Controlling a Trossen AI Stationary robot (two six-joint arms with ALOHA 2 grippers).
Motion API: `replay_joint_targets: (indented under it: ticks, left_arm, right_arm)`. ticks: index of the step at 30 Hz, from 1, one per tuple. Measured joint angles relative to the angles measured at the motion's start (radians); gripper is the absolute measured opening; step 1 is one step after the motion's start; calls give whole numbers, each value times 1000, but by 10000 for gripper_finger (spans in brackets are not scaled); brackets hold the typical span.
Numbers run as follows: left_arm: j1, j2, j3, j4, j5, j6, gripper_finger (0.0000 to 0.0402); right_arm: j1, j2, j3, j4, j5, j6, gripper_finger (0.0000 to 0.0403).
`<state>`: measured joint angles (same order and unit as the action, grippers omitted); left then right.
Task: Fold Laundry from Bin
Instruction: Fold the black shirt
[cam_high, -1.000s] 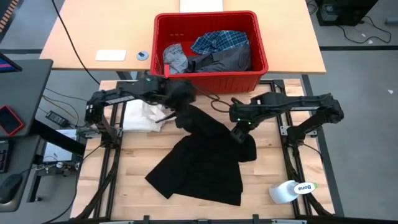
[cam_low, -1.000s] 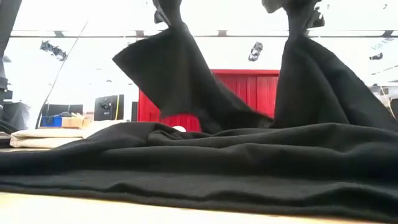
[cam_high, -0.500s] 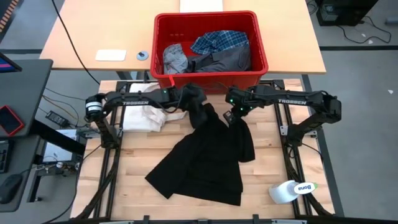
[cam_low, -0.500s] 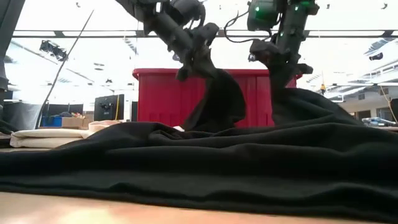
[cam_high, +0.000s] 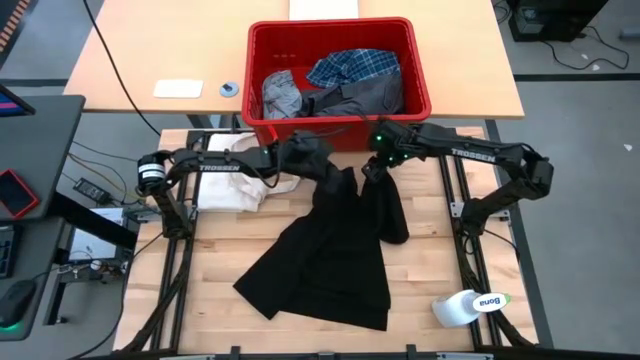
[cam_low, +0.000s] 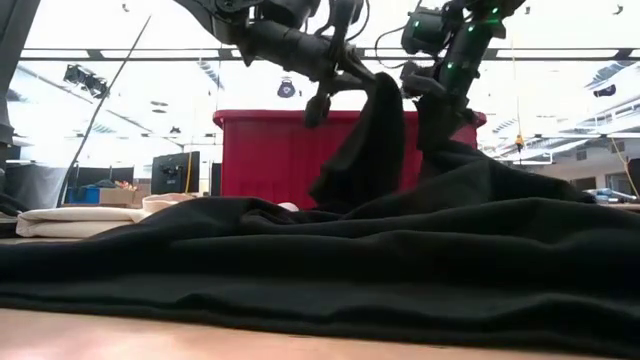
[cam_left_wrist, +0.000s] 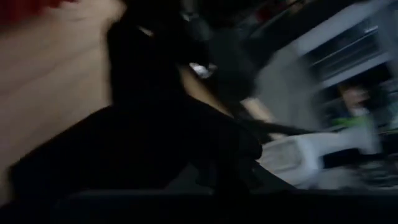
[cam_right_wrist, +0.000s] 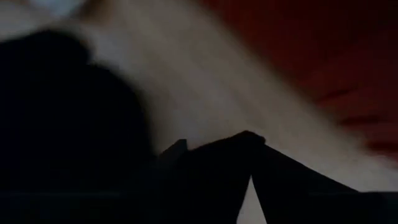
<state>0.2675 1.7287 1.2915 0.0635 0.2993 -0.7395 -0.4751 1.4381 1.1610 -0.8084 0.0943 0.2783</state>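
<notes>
Overhead view, left to right. Far left of the wood table (cam_high: 210, 300): a cream cloth (cam_high: 232, 188), folded-ish, lying under the left arm. The left arm reaches across toward the middle; the left gripper (cam_high: 318, 165) is clenched on a bunched upper edge of the black garment (cam_high: 320, 260), just in front of the bin. In the low view that gripper (cam_low: 335, 75) holds the fabric up off the table so a fold hangs down from it.

Center: the black garment spreads over the table w/ its long axis running diagonally, from the gathered top near the bin down to a wide hem toward the front-left. Most of it lies flat; only the top is lifted.

Behind, on the far side: the red bin (cam_high: 258, 60), w/ a light grey piece (cam_high: 281, 95), a plaid shirt (cam_high: 355, 66) and a dark grey piece (cam_high: 365, 97) inside.

Right of center: the right gripper (cam_high: 378, 165) sits just beside the left one, at the garment's other top corner. Can't tell if its fingers are parted or gripping; wrist view is too dark and blurred. A narrow strip of black cloth hangs below it toward the front.

Far right front: a white bottle (cam_high: 470, 305), well apart from the cloth.

Judgement: both grippers are near the top edge, about equally close; the bulk lies toward the front from them, so spreading likely means pulling the top corners apart.
</notes>
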Motion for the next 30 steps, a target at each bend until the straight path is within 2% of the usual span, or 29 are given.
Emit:
replay_joint_targets:
  ticks: [2,4,5,7,10,17,22,25,28,30]
  left_arm:
    - [20,-1,0,24,33,-34,9]
    - [47,-2,0,23,32,-63,9]
    - [61,-2,0,23,31,-75,10]
    - [83,-2,0,19,29,-93,20]
    - [96,-2,0,21,35,-88,58]
    - [121,-2,0,68,116,-84,179]
    - [151,-2,1,66,220,-57,221]
    - [145,-2,1,66,220,-50,224]
    - [122,-2,1,67,221,-37,217]
    - [105,-2,0,67,222,-43,210]
  right_arm:
    - [6,-32,0,-9,133,-41,181]
    - [9,-57,0,-16,197,-65,182]
    - [4,-68,0,-15,184,-68,181]
    - [-13,-86,0,-15,93,-55,182]
    - [-21,-91,0,-20,-3,-70,189]
    - [-17,-114,0,-165,-19,52,237]
    - [35,-156,-2,-220,-37,86,272]
    - [75,-187,-35,-125,-155,70,280]
    - [134,-207,-91,76,-313,92,279]
    - [181,-221,-131,221,-369,138,276]
